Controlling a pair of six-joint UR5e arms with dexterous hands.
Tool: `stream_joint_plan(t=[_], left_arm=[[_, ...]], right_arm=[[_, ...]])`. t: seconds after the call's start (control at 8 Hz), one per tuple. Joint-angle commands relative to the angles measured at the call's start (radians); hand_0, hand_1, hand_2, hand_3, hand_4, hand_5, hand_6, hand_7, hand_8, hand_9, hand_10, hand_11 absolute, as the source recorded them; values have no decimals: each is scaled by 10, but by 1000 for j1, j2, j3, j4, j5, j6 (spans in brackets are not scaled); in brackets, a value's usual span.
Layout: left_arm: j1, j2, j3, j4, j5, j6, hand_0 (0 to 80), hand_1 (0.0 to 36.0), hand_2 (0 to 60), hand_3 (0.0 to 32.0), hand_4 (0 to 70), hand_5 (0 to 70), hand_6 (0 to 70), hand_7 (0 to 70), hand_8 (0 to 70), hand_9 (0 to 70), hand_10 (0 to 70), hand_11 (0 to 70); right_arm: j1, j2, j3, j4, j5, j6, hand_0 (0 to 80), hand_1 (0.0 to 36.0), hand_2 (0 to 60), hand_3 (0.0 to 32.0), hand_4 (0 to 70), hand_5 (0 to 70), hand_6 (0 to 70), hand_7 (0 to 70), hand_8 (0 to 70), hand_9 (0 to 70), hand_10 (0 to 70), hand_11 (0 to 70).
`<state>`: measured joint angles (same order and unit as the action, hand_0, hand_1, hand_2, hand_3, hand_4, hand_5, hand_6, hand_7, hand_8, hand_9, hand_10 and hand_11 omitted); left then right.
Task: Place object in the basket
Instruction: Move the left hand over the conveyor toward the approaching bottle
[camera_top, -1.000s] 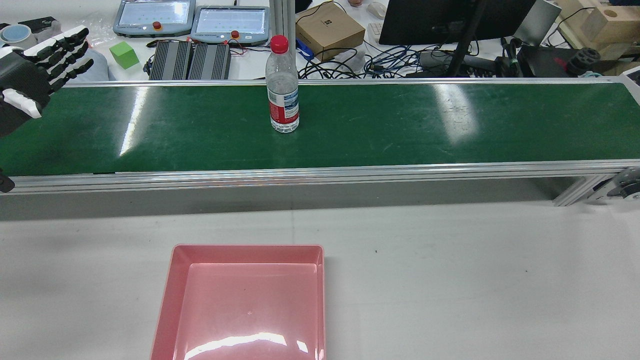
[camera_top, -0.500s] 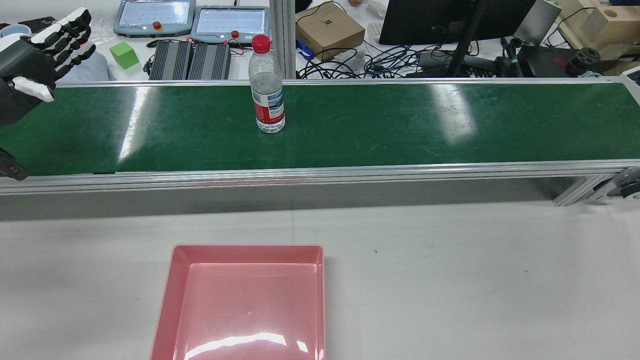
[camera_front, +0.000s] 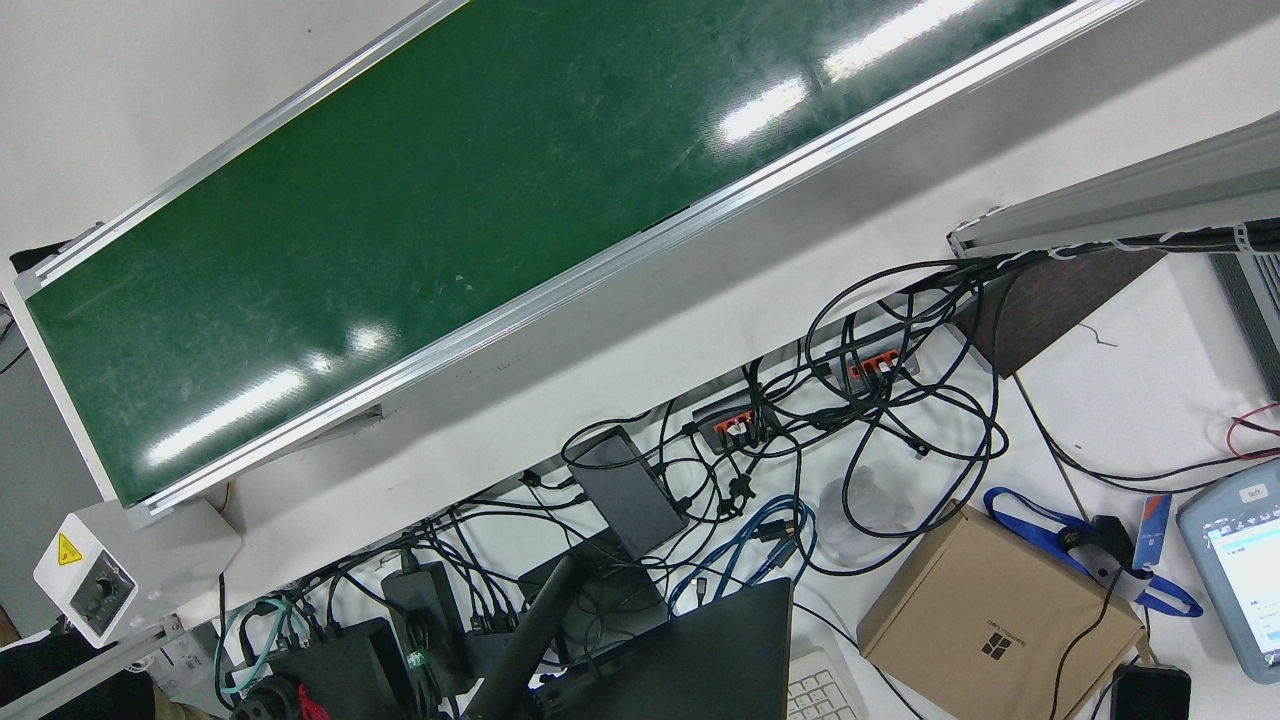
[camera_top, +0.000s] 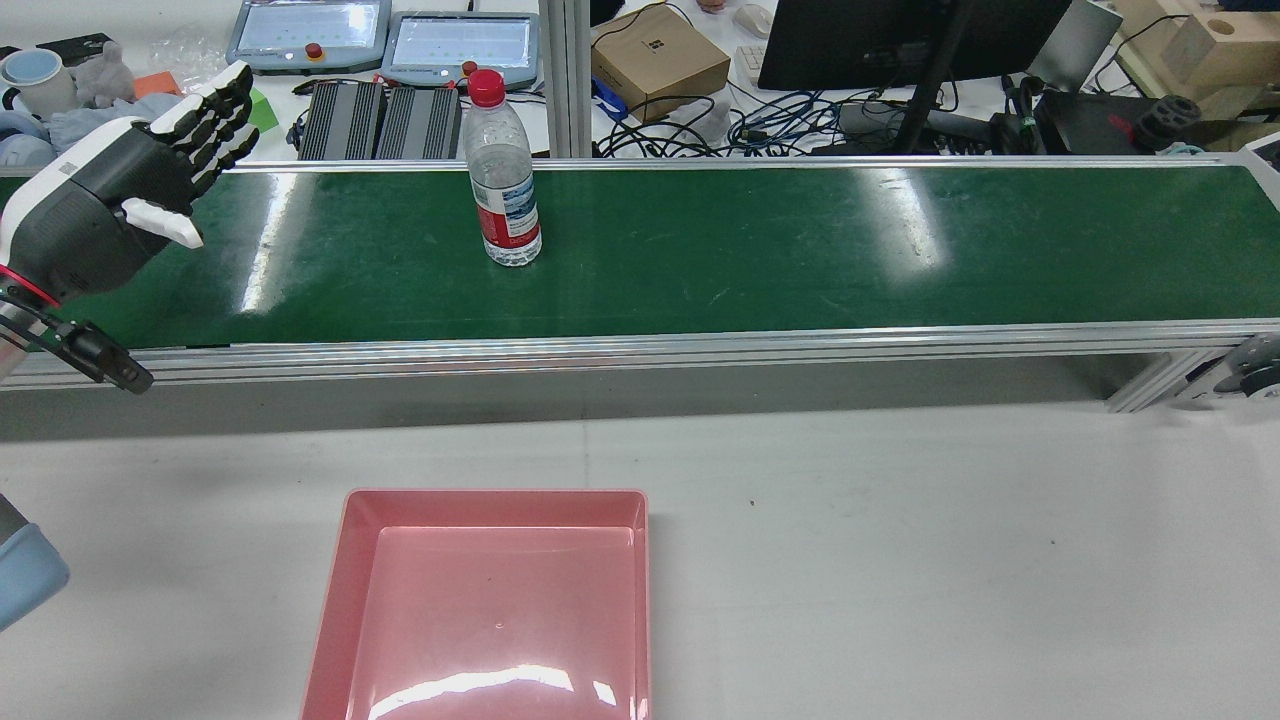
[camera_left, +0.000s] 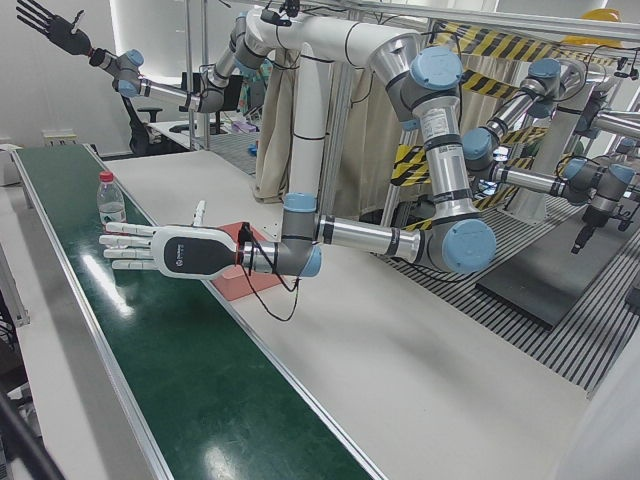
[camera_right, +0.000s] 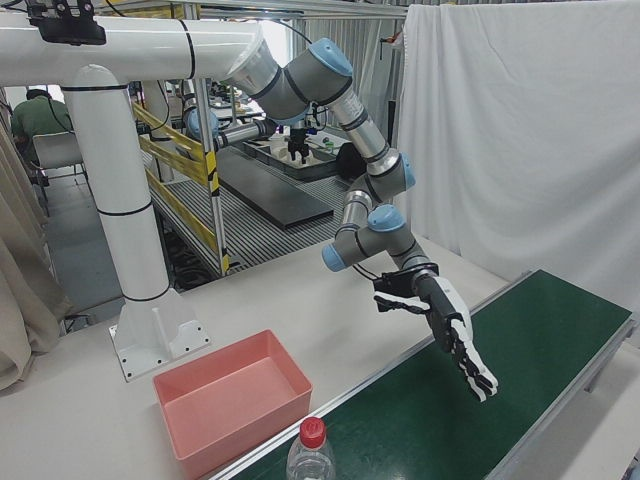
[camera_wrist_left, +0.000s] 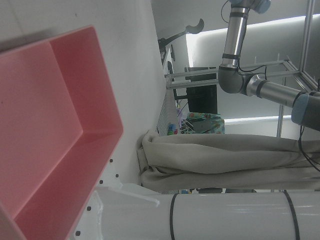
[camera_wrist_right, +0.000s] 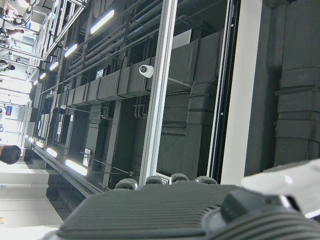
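A clear water bottle (camera_top: 503, 180) with a red cap and red label stands upright on the green conveyor belt (camera_top: 800, 250). The same bottle (camera_left: 110, 201) shows in the left-front view and, only its top (camera_right: 312, 452), in the right-front view. My left hand (camera_top: 120, 200) hovers over the belt's left end, open, fingers straight and pointing across the belt, well left of the bottle. That left hand (camera_left: 160, 250) (camera_right: 455, 335) holds nothing. The pink basket (camera_top: 490, 610) sits empty on the white table (camera_top: 900, 560) in front of the belt. My right hand (camera_left: 45, 25) is raised high, fingers spread.
Behind the belt lie teach pendants (camera_top: 380, 40), a cardboard box (camera_top: 658, 58), cables and a monitor (camera_top: 900, 40). The belt's aluminium rail (camera_top: 640, 350) runs between belt and table. The left hand view shows the basket's corner (camera_wrist_left: 50, 125).
The bottle has travelled left along the belt. My left hand has come in from the left edge, farther over the belt and closer to the bottle, still open.
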<state>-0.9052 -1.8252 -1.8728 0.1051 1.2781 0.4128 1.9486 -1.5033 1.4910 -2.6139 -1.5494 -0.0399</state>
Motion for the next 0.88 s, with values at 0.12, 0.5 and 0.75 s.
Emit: stream_joint_plan(t=[0.12,0.5,0.75], left_arm=[[26,-92,152,-62,-23,-3,461,0,0,28,64,35,0,0,0,0,25,41],[17,-130,138,72,-11,1,468,0,0,28,81,23,0,0,0,0,21,35],[3,-140,139,103,48,1,468,0,0,16,88,33,0,0,0,0,16,28]], right_arm=[[0,0,0,0,0,0,0,0,0,0,0,0,0,0,0,0,0,0],[0,0,0,0,0,0,0,0,0,0,0,0,0,0,0,0,0,0],[0,0,0,0,0,0,0,0,0,0,0,0,0,0,0,0,0,0]])
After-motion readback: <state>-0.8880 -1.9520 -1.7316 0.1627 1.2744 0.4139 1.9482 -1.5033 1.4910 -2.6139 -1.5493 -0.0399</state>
